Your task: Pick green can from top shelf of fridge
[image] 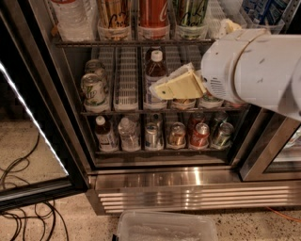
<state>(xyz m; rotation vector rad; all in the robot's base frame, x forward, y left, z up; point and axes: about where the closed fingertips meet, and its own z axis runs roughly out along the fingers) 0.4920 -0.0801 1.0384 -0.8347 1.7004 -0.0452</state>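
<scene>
The green can (190, 14) stands on the top shelf (127, 42) of the fridge (164, 181), right of a red can (153, 14) and a tan can (113, 16). Only its lower part shows; the rest is cut off by the picture's top edge. My gripper (176, 87), cream-coloured on a big white arm (254, 70), hangs in front of the middle rack, below and slightly left of the green can and apart from it. It points left, just in front of a brown bottle (154, 70). Nothing shows in it.
A clear water bottle (70, 19) stands at the top shelf's left. Whitish cans (94, 89) sit on the middle rack; several cans and bottles fill the lowest rack (164, 150). The open glass door (33, 117) stands left, cables (23, 216) and a clear plastic bin (164, 228) lie on the floor.
</scene>
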